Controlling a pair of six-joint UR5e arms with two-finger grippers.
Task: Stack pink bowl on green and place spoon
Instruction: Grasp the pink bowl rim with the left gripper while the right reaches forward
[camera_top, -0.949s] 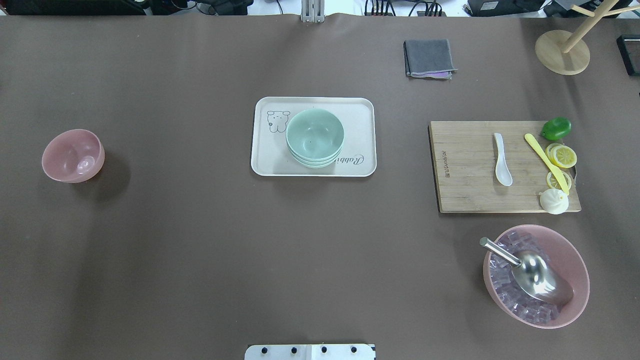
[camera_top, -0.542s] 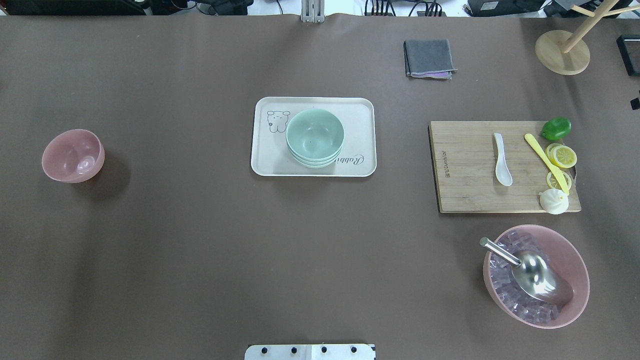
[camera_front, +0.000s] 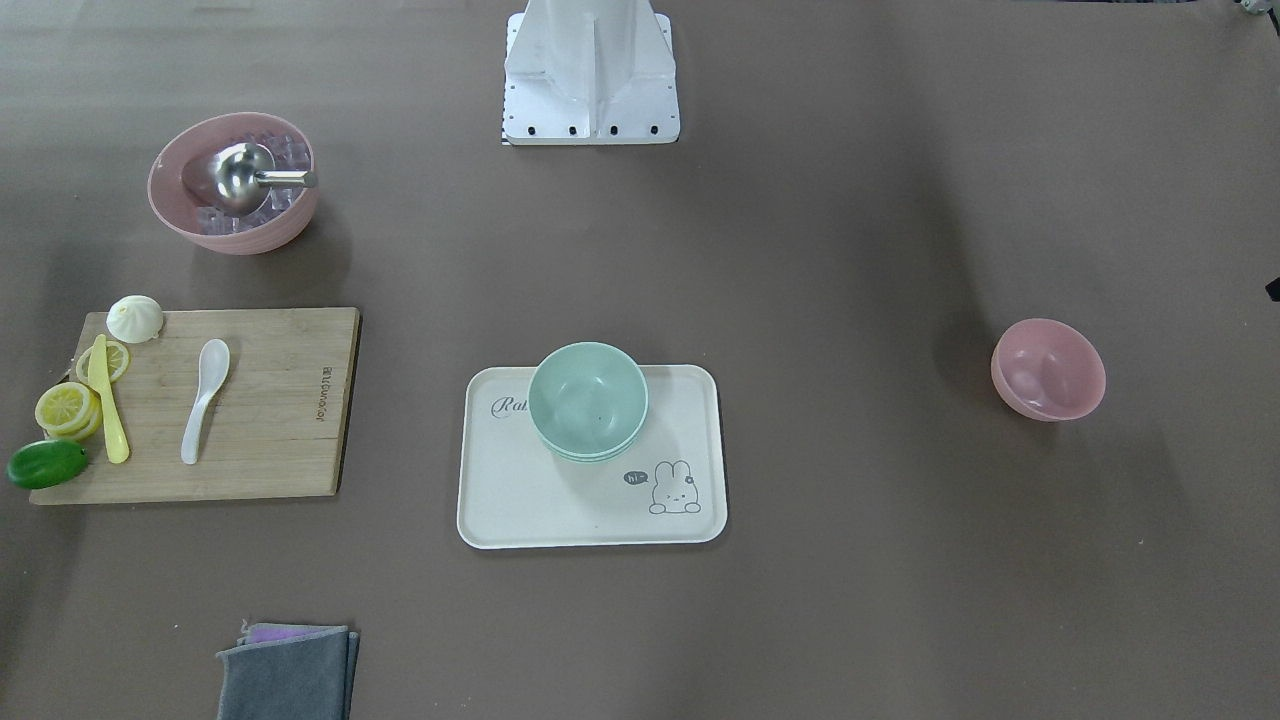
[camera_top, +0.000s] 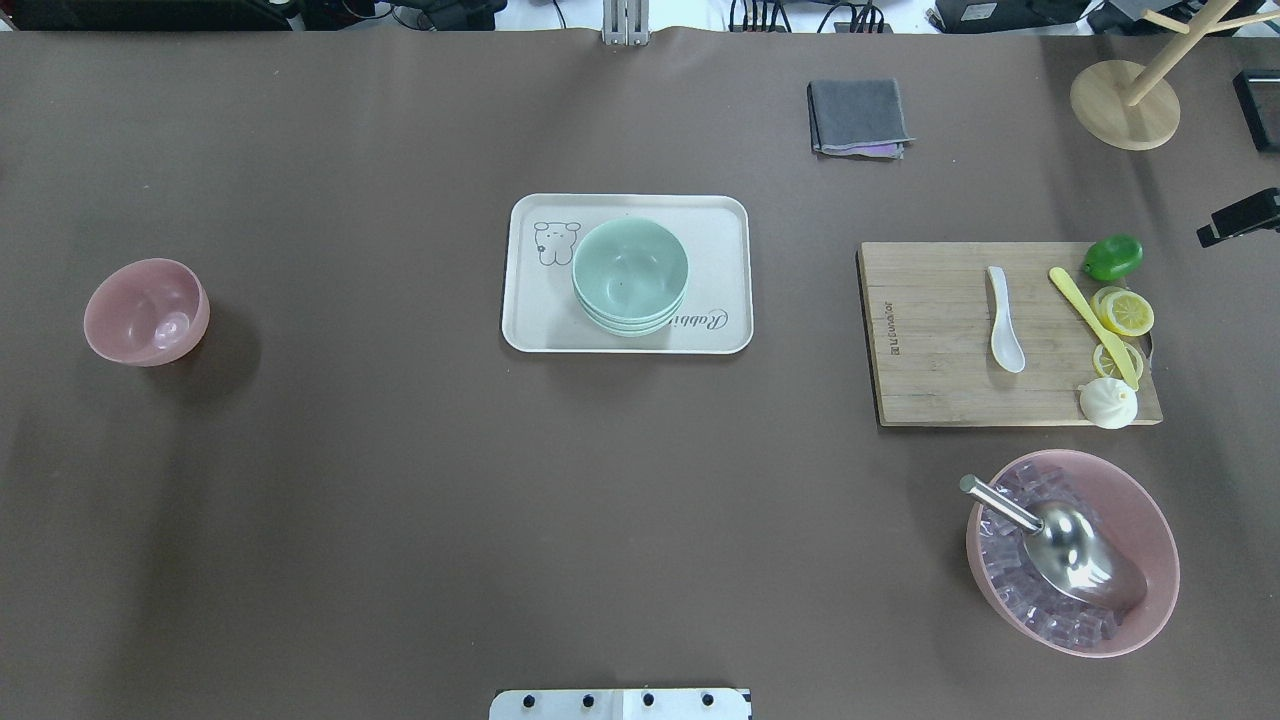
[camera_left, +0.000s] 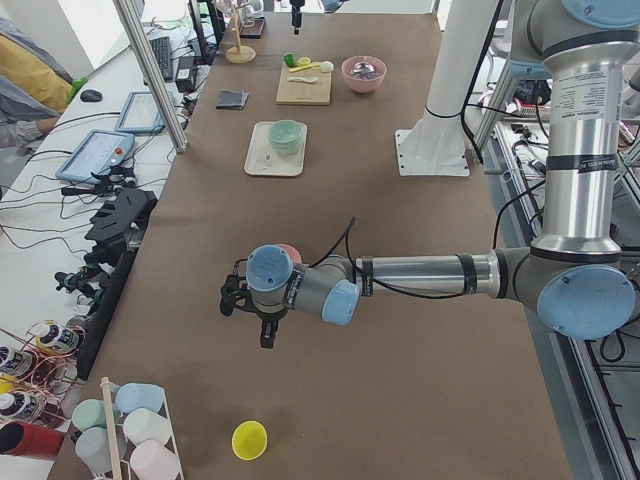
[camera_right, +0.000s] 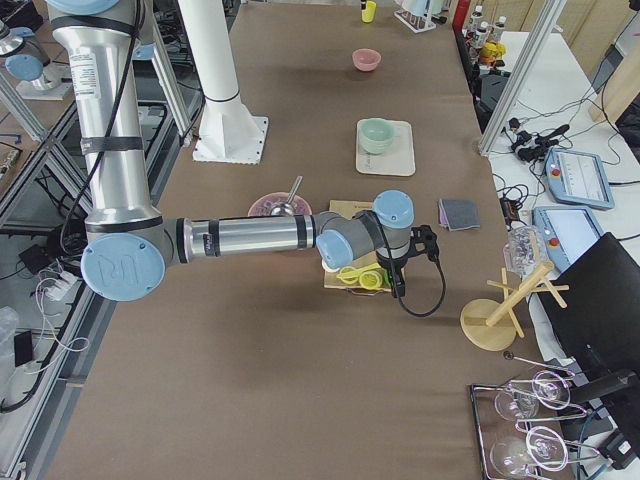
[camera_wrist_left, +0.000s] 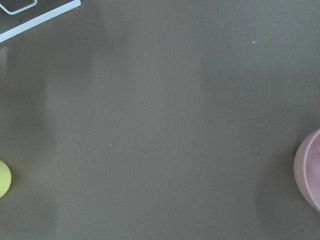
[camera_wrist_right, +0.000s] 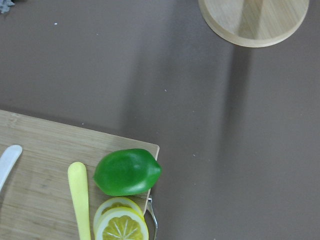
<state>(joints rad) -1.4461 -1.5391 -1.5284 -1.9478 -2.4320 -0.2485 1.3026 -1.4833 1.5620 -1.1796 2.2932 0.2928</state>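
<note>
Left gripper (camera_left: 264, 338) and right gripper (camera_right: 398, 285) — opening width cannot be determined for either.
Small pink plastic bowl (camera_top: 146, 311) just beside left gripper; stack of mint-green bowls (camera_top: 630, 275) on cream rectangular tray (camera_top: 720, 215), well apart from both; white ceramic spoon (camera_top: 1004, 318) on wooden cutting board (camera_top: 930, 380), near right gripper — not held.

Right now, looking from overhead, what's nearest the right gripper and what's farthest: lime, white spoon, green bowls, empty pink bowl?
From the right gripper:
1. Lime, board corner.
2. White spoon, mid-board.
3. Green bowls, centre tray.
4. Empty pink bowl, far left.
</note>
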